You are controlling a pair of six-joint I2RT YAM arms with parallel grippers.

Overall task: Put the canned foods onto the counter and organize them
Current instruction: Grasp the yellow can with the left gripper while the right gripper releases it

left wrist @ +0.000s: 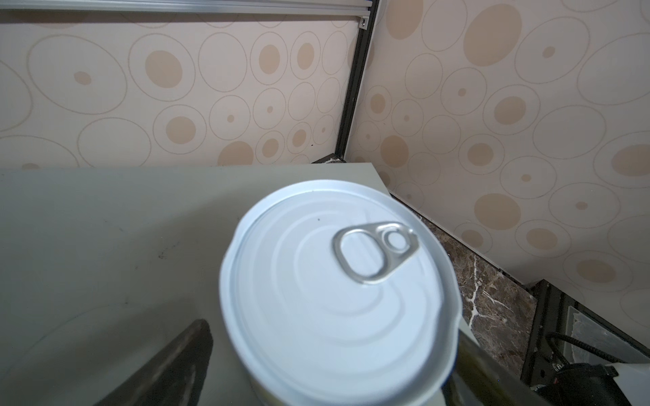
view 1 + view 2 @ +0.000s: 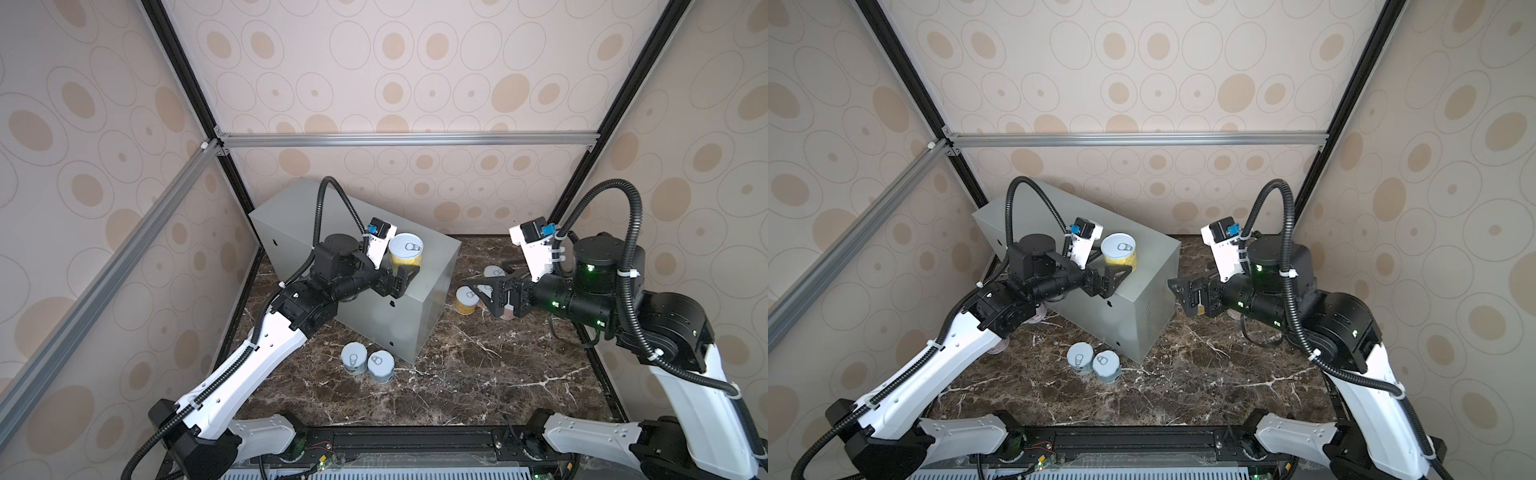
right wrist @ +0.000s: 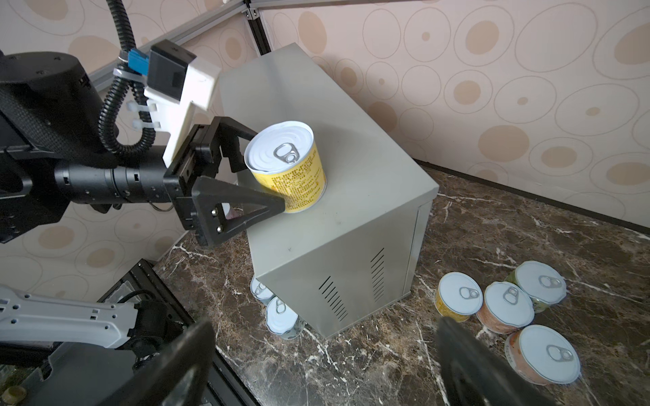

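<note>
Standing on the veined brown marble floor [image 2: 478, 374], the grey sheet-metal box [image 3: 351, 218] carries one yellow can [image 3: 299, 175] upright on top. The left pincer [image 3: 267, 171] flanks it, one finger clear of its side; it is not clamping. The right pincer [image 3: 325, 327] gapes, empty. The left wrist view shows only the ribbed white lid [image 1: 334, 291]; the right wrist view adds dense, unreadable label print and several floor cans [image 3: 506, 305].

The grey surface [image 3: 351, 197] is smooth, matt sheet metal. The yellow can [image 3: 292, 175] has a printed label and satiny metal lid. The floor [image 3: 492, 239] is glossy marble.
</note>
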